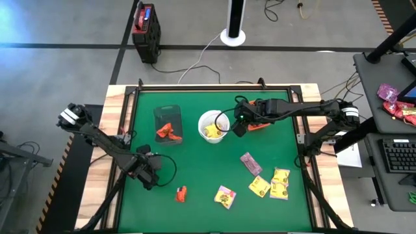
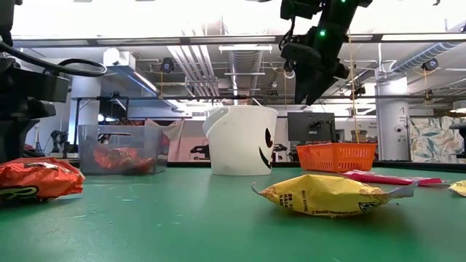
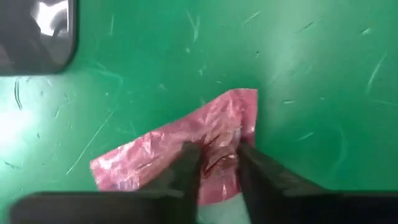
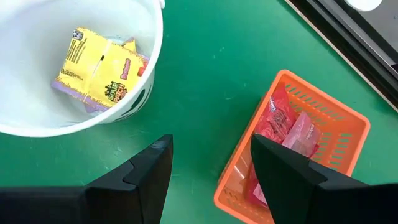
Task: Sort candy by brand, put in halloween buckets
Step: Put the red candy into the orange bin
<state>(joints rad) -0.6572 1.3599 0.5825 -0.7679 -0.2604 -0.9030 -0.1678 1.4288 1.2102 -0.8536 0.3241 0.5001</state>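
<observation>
Three buckets at table centre: dark tub (image 1: 168, 123) with red-orange packets, white bucket (image 1: 212, 125) with yellow ones, orange tray (image 4: 292, 144) at its 3 o'clock with pink ones. Right gripper (image 1: 238, 125) hangs between bucket and tray, fingers open, empty. Left gripper (image 1: 149, 172), at the tub's 7 o'clock, has its fingers closed on a pink packet (image 3: 186, 158). Advice: lift clear, carry over the tray, release low inside. Loose packets remain: yellow candy (image 1: 260, 186), pink packet (image 1: 251, 163).

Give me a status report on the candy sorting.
Left tool shut on a pink packet, low over the table. Right tool open, empty, between white bucket and orange tray. Six packets loose; nothing blocking.
</observation>
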